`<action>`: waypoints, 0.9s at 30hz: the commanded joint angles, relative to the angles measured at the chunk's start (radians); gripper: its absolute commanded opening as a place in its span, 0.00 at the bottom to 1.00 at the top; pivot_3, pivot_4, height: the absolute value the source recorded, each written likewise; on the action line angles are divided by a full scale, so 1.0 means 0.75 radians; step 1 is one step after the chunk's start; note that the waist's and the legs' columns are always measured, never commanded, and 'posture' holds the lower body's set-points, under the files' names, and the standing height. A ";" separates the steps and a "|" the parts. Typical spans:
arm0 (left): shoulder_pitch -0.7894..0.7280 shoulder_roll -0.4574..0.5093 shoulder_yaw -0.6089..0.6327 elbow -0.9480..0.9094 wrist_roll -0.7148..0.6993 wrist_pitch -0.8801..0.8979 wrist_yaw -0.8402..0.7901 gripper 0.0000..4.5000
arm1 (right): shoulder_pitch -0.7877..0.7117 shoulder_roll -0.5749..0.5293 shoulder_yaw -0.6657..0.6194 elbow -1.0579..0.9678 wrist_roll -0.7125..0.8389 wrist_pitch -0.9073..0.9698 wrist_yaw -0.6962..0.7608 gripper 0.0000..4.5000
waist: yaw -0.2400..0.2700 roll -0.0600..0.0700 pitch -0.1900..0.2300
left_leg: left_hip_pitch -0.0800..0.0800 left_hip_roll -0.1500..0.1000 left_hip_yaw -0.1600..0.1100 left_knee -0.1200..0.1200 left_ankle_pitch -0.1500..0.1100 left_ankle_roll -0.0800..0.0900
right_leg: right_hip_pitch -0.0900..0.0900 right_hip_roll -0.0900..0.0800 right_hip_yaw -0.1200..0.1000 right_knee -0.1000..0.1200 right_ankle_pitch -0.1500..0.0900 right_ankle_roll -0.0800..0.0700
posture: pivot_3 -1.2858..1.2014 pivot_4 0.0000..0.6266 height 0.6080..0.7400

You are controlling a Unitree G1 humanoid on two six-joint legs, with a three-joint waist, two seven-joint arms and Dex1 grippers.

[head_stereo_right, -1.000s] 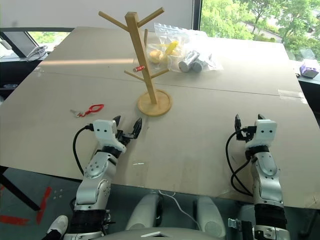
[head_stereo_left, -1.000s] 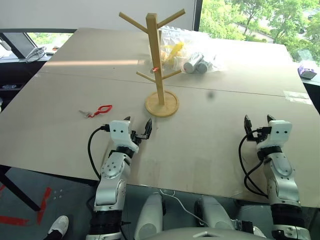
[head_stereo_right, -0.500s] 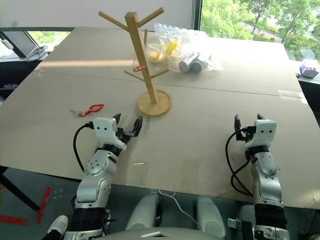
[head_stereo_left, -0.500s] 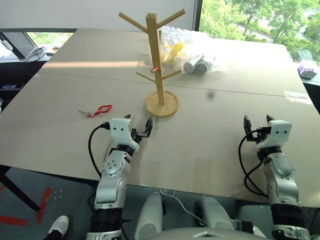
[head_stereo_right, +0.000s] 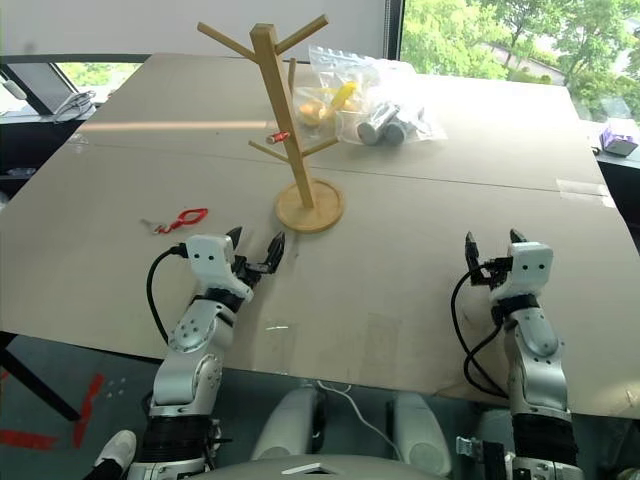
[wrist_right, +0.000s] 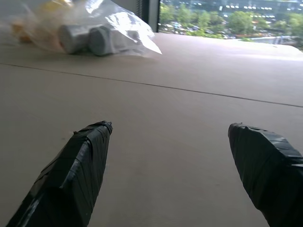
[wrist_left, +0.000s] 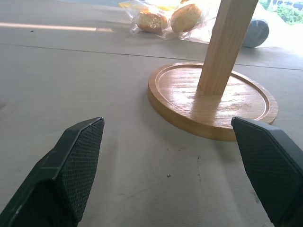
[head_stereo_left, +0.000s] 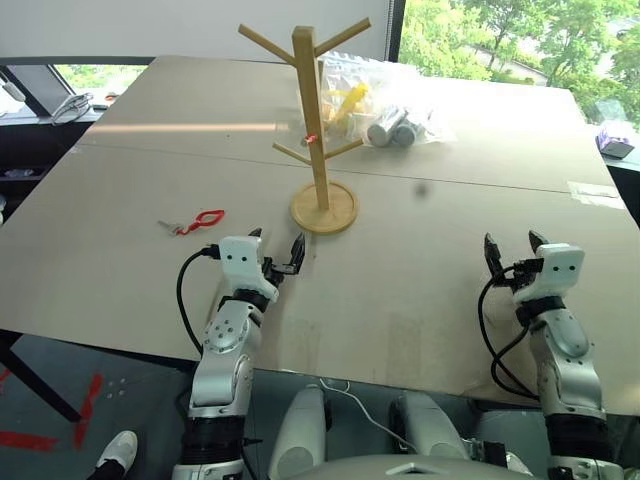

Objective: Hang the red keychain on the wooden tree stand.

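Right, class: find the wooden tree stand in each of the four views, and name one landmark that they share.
Left eye view: wooden tree stand, upper middle, base ahead of the left hand.
Right eye view: stand left of centre, upper half.
Left wrist view: round base and lower post, right of centre.
Right wrist view: not in it.
Shared landmark: the clear plastic bags behind the stand.

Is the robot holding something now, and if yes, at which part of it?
Nothing is held. The left gripper and the right gripper are both open and empty; the red keychain lies on the table.
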 commanded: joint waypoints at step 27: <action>-0.168 0.711 0.394 0.402 -0.226 0.138 -0.547 0.99 | -0.028 -0.395 0.191 -0.175 0.256 -0.005 0.917 0.94 | 0.004 -0.003 0.000 | 0.004 0.001 0.000 0.000 0.000 0.000 | 0.003 0.000 -0.002 0.000 0.000 0.000 | 0.52 0.24 1.00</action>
